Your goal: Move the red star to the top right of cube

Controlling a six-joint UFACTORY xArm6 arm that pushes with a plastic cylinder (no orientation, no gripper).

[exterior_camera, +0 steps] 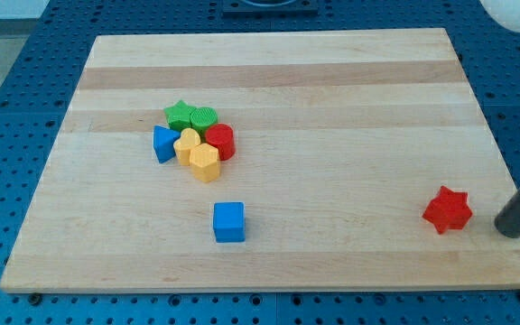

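The red star (447,210) lies near the view's bottom right of the wooden board (332,90). The blue cube (228,221) sits at the bottom centre, far to the star's left. My tip (511,231) is just right of the red star, slightly lower, with a small gap between them. The rod rises toward the view's right edge.
A tight cluster sits left of centre: a green star (180,114), a green cylinder (204,117), a red cylinder (220,142), a blue triangular block (163,143), a yellow heart-like block (188,144) and a yellow hexagon (205,163). The board's right edge is close behind my tip.
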